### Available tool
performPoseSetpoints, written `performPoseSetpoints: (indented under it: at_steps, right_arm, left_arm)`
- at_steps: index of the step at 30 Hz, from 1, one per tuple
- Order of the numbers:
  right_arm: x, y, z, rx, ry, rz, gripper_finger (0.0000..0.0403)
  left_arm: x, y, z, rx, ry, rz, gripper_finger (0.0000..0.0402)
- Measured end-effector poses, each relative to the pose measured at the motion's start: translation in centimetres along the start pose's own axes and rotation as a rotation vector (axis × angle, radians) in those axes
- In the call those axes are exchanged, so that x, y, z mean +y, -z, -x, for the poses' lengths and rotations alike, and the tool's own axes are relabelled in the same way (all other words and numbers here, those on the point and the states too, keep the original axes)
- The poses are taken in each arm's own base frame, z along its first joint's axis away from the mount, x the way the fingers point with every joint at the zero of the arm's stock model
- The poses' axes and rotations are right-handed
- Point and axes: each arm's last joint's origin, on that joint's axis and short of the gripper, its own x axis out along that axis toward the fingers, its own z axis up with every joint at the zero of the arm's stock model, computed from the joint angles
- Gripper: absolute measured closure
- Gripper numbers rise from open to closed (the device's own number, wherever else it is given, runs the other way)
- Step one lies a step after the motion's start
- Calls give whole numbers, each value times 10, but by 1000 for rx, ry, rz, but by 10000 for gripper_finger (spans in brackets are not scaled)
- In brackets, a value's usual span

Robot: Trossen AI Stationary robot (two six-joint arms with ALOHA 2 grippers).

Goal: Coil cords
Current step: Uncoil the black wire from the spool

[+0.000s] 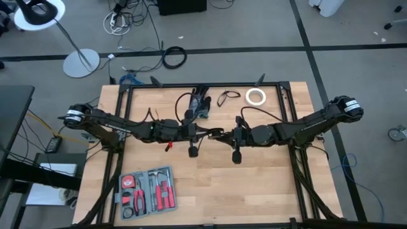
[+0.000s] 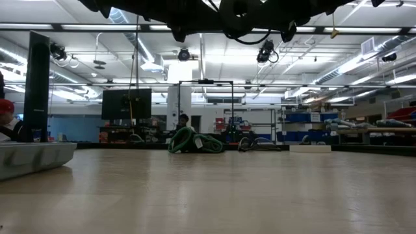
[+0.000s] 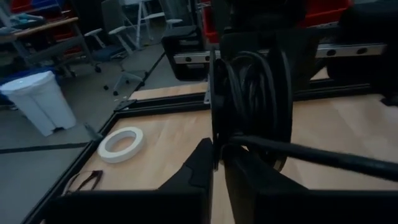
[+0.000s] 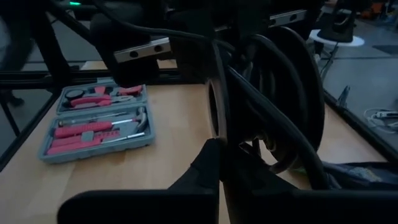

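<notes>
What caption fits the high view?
Both arms meet above the wooden table, left gripper and right gripper sharing a black cord; tool case nearby.

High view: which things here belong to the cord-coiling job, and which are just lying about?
In the job: coiled cord, up between the left gripper and the right gripper.

Lying about: white tape roll; pair of glasses; tool kit; thick cable ring on the floor.

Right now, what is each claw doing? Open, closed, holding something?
Left claw: closed on the coiled black cord, mid-air above the table.
Right claw: closed on that same coiled black cord.
</notes>
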Motion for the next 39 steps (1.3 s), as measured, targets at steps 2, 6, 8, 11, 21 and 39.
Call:
performPoseSetpoints:
  at_steps: [2, 6, 8, 11, 21, 39]
  right_arm:
    - [1, -1, 2, -4, 10, 12, 401]
    - [2, -2, 6, 2, 33, 39, 401]
    - [2, -2, 10, 10, 42, 45, 402]
    - [1, -2, 17, 38, 71, 55, 402]
    - [5, -4, 44, 78, 18, 102, 403]
    - [21, 5, 24, 89, -156, 123, 403]
  left_arm:
    - [1, -2, 2, 1, -6, -1, 338]
    - [2, -1, 5, 28, -7, -7, 305]
    - [2, -2, 9, 47, -2, -8, 295]
    - [1, -3, 15, 85, 11, -20, 289]
    - [-2, -6, 29, 138, 60, 42, 289]
    - [-20, -18, 13, 55, 124, 25, 289]
